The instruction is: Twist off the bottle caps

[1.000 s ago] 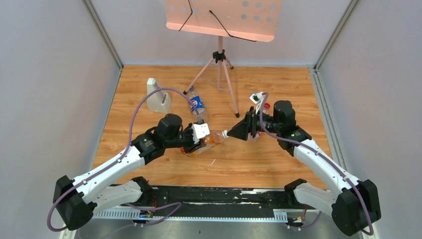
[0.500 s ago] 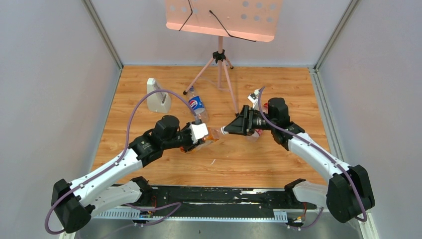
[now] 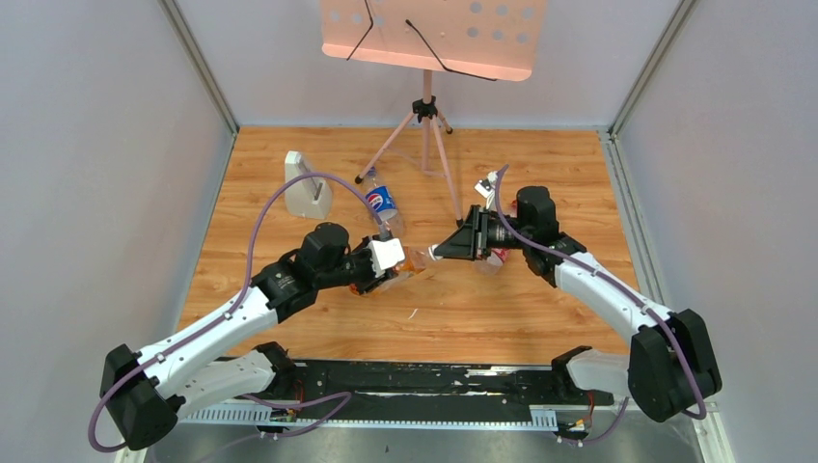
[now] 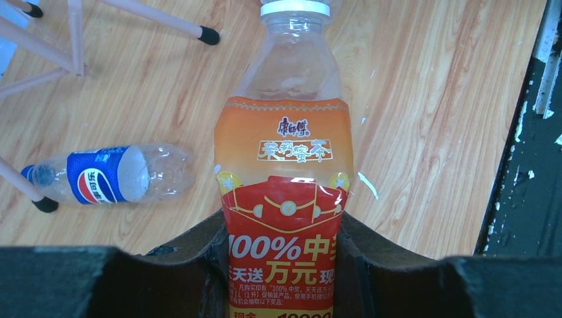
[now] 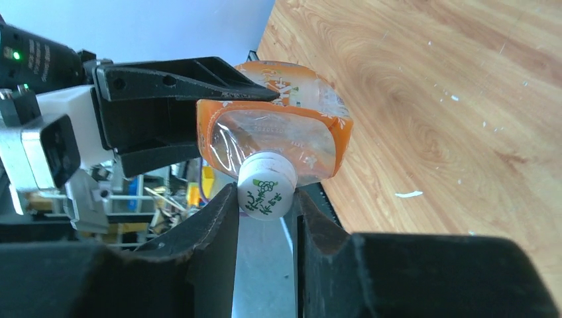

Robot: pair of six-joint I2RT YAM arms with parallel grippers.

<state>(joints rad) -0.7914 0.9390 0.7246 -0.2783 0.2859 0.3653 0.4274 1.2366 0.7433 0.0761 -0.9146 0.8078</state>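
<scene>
Clamping the orange-labelled bottle around its lower body, the left claw steadies it; the right claw has just slid in and narrowed onto its white cap, pinching both sides, so twisting it loose can begin.

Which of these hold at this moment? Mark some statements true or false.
1. The left gripper holds the orange-labelled bottle by its body. True.
2. The white cap is already off that bottle. False: it sits on the neck.
3. The Pepsi bottle stands upright. False: it lies on its side on the table.
4. The right gripper has its fingers closed on the white cap, one on each side. True.
</scene>
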